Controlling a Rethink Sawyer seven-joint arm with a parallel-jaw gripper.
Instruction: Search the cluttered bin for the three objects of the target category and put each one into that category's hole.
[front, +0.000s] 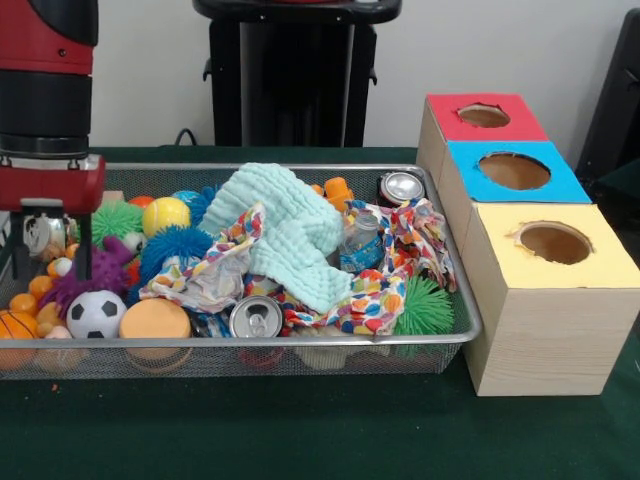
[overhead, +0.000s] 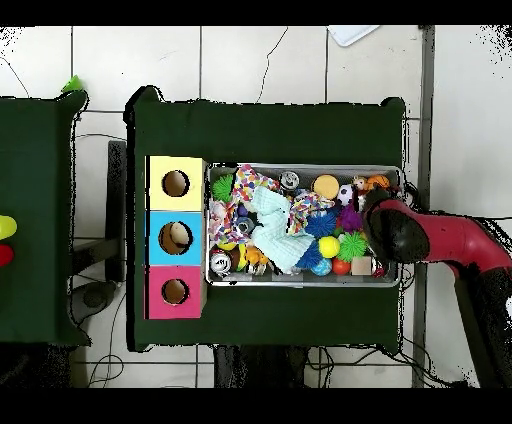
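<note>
Green cloth covers the tabletop (front: 300, 430), and on it, filling the lower left and middle of the front view, sits a wire-mesh bin (front: 250, 355) packed with clutter. Nearest the front rim lie a soccer ball (front: 96, 313), an orange disc (front: 155, 320) and a drink can (front: 256, 317) lying with its top facing forward; a small basketball (front: 14, 325) sits at the far left edge. Well to the right of the can, a green spiky ball (front: 424, 307) rests against the bin's right end. Behind these, a patterned cloth (front: 375, 290) winds through the middle, with a pale mint towel (front: 285, 235) heaped over it — a small water bottle (front: 360, 243) pokes up beside the towel. Further back are a blue spiky ball (front: 170, 250), a purple spiky toy (front: 100, 270), a yellow ball (front: 165, 214) and a second can (front: 401, 186) near the back right corner.

Right of the bin stand three boxes with round holes on top: yellow (front: 550, 290) nearest, blue (front: 515, 172) behind it, red (front: 483, 116) farthest.

At the upper left, the red and black arm (front: 45, 90) hangs over the bin's left end; its tool (front: 45, 240) is down among the toys — it is open.
</note>
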